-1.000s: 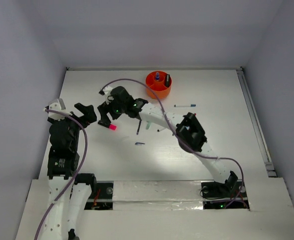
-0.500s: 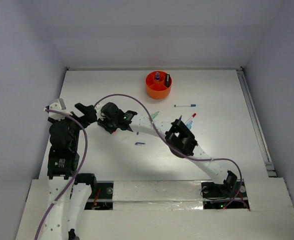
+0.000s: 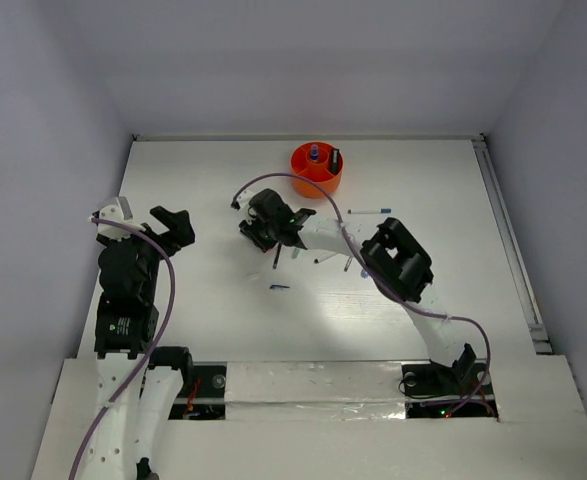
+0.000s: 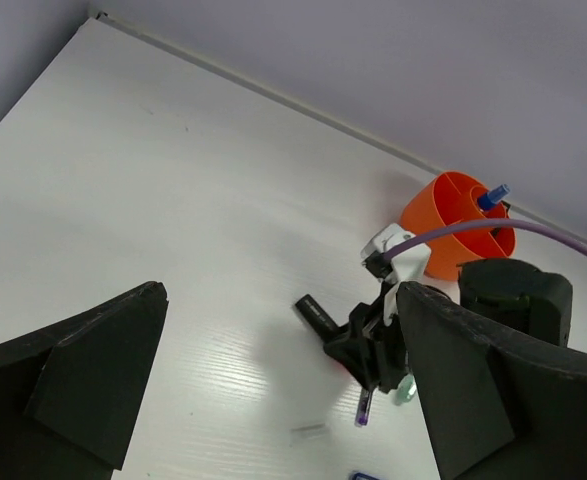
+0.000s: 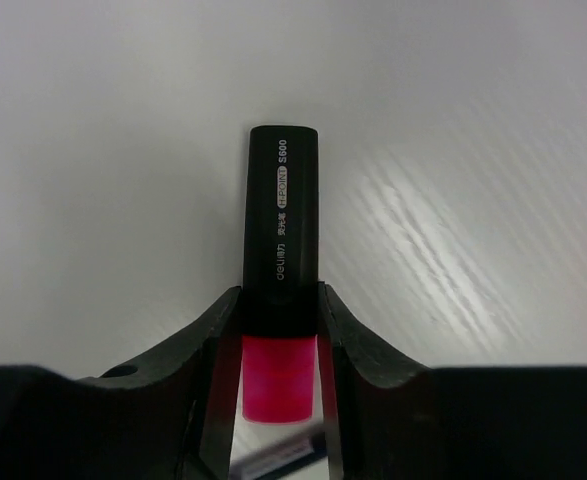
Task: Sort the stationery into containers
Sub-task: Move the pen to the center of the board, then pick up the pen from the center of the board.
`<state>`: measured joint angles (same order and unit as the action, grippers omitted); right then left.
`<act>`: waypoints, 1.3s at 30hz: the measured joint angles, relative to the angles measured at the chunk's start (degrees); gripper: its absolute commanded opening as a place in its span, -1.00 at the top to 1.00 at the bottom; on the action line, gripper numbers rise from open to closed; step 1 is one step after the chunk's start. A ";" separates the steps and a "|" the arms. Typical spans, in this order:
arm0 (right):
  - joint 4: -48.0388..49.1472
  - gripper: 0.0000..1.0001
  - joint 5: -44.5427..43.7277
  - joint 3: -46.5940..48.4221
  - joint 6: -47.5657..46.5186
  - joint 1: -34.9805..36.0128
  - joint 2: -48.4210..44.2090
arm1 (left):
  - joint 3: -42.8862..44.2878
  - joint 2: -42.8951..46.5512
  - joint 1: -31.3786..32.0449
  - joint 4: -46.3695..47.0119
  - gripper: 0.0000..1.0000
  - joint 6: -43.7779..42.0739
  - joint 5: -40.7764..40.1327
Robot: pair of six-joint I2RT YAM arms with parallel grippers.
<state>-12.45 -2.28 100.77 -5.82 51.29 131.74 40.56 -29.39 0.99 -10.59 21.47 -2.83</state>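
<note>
My right gripper (image 5: 279,300) is shut on a black marker (image 5: 282,210) with a pink cap, gripping it just above the cap. From above, this gripper (image 3: 260,229) hangs left of centre, in front of the round orange container (image 3: 316,171), which holds a blue-capped bottle and a dark item. A dark pen (image 3: 276,258), a pale green pen (image 3: 296,252), a white pen with a blue cap (image 3: 370,211) and a small blue piece (image 3: 279,288) lie on the table. My left gripper (image 3: 141,220) stands open and empty at the left.
The left wrist view shows the orange container (image 4: 443,215) near the back wall, with the right arm's purple cable (image 4: 533,230) arching in front of it. A raised rail (image 3: 508,240) runs along the table's right edge.
The right gripper reached left to the pink-capped marker, shut on it, and has moved right toward the centre with it. The left arm has not moved.
</note>
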 measured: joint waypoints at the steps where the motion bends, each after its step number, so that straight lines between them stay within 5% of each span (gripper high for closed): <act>1: 0.04 0.08 0.44 -0.55 -0.35 -0.79 -0.39 | 0.00 0.00 0.00 0.00 -0.98 0.00 0.11; 5: -1.31 -0.37 2.05 -0.24 -1.92 -2.47 -0.66 | 0.00 0.00 0.00 0.00 -0.98 -0.02 0.68; 12: -8.72 -0.40 3.19 11.72 -3.43 -2.10 5.46 | 0.00 0.02 0.00 0.00 -0.98 -0.02 0.92; 20: -12.66 -0.09 3.61 23.21 -3.08 -2.21 12.17 | 0.00 0.39 0.02 0.00 -0.98 -0.17 1.09; 25: -13.18 0.07 3.58 23.82 -3.02 -2.21 12.48 | 0.00 0.42 0.02 0.00 -0.98 -0.20 1.09; 31: -15.26 0.58 2.73 25.88 -3.82 -2.21 13.25 | 0.00 0.42 0.02 0.00 -0.98 -0.20 1.11; 39: -12.83 0.80 2.19 26.05 -4.24 -2.51 13.49 | 0.00 0.42 0.02 0.00 -0.98 -0.20 1.14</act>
<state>-25.28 -0.10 126.82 -10.07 48.77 145.23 40.56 -28.97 1.02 -10.59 21.28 -1.69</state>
